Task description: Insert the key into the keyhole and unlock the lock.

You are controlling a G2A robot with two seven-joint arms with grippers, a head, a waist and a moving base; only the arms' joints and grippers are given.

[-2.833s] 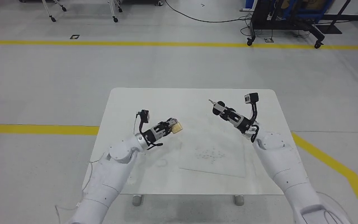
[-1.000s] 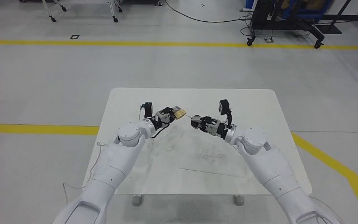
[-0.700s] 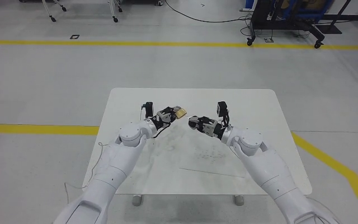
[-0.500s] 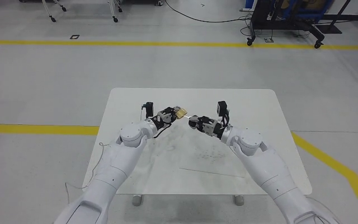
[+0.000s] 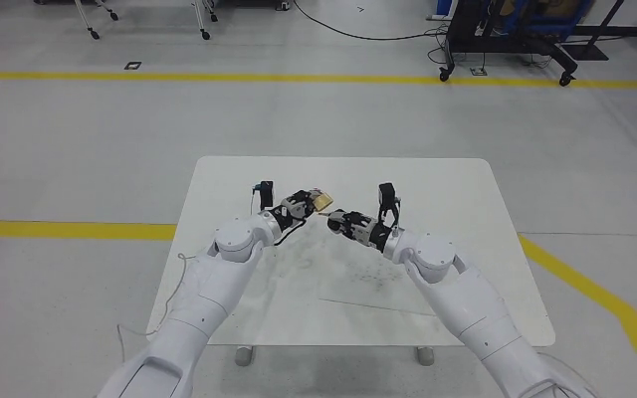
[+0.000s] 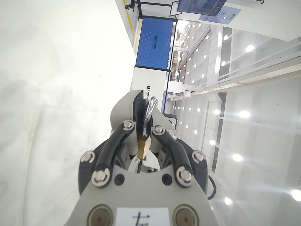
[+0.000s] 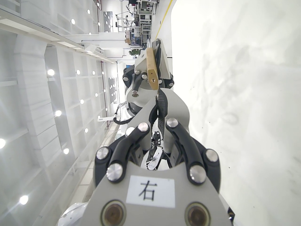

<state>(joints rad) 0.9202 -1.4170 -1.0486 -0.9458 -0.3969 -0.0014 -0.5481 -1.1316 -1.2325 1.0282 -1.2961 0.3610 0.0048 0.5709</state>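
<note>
Left end effector (image 6: 146,112) pinches lock (image 6: 144,146) | right end effector (image 7: 158,99) pinches key (image 7: 156,95), tip just beside keyhole (image 7: 154,80)

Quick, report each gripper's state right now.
Left gripper: jaws closed, holding the padlock.
Right gripper: jaws closed on the key.

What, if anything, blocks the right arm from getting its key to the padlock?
Nothing visible, so probably yes, it can reach. The left gripper holds the padlock by its shackle end, the keyhole face bare and turned toward the right gripper, whose key tip is close to it.
</note>
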